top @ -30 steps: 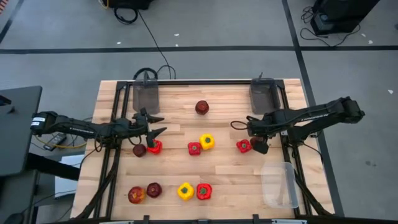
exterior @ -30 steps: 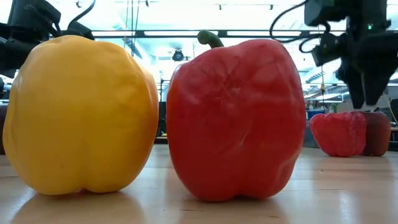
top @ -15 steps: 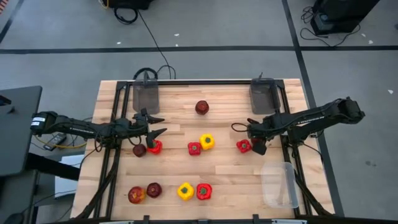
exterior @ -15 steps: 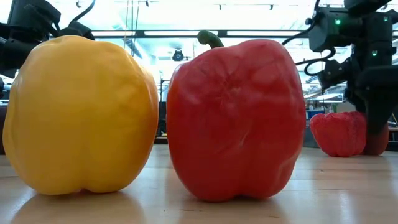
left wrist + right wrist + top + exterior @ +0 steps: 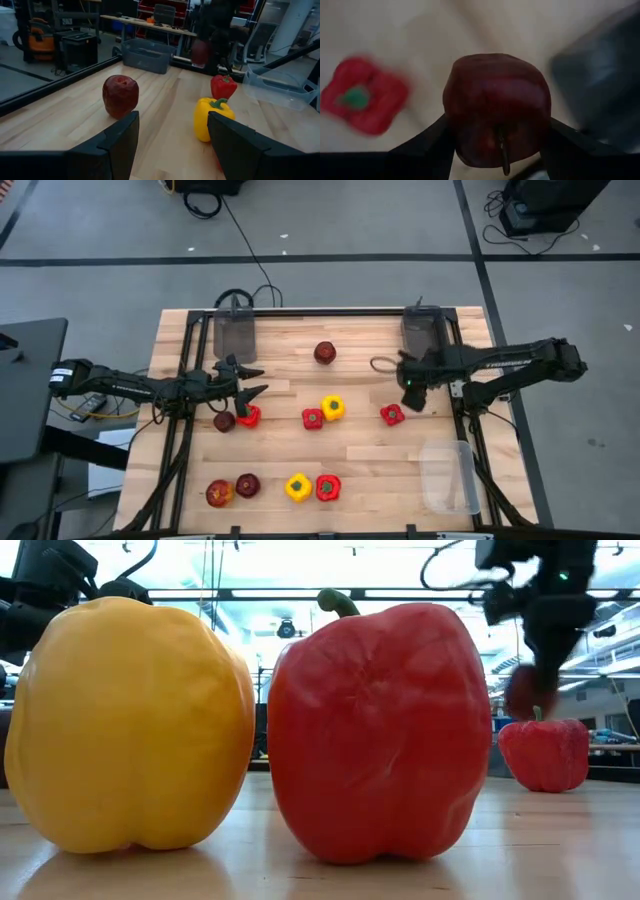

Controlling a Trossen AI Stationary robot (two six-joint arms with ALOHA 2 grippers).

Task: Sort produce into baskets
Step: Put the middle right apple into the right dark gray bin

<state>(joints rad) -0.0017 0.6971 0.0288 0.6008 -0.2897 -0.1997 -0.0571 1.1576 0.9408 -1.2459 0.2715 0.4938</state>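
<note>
My right gripper (image 5: 412,390) is shut on a dark-red apple (image 5: 497,100), held above the table near the far-right grey bin (image 5: 420,332). The apple also shows in the low view (image 5: 524,690). A red pepper (image 5: 392,415) stands on the table just nearer than the gripper. My left gripper (image 5: 250,383) is open and empty, hovering over a red pepper (image 5: 248,417) and a dark apple (image 5: 224,421) at the table's left. Another apple (image 5: 120,95) stands ahead of the left fingers. My right gripper pinches the apple's two opposite sides (image 5: 455,115) between its two fingers. The fingers (image 5: 545,640) come from above, pointing down. The apple is lifted clear of the table, and its stem (image 5: 502,147) faces the wrist camera.
A second grey bin (image 5: 235,333) stands at the far left and a clear bin (image 5: 450,477) at the near right. A red pepper (image 5: 313,418) and a yellow pepper (image 5: 332,408) stand mid-table. Two apples (image 5: 232,490), a yellow pepper (image 5: 298,487) and a red pepper (image 5: 327,487) line the near edge.
My right gripper has gone down around the dark-red apple beside the red pepper, taken hold of it, and lifted it clear. It has then carried it toward the table's far edge, toward the far-right grey bin. The red pepper has stayed in place.
</note>
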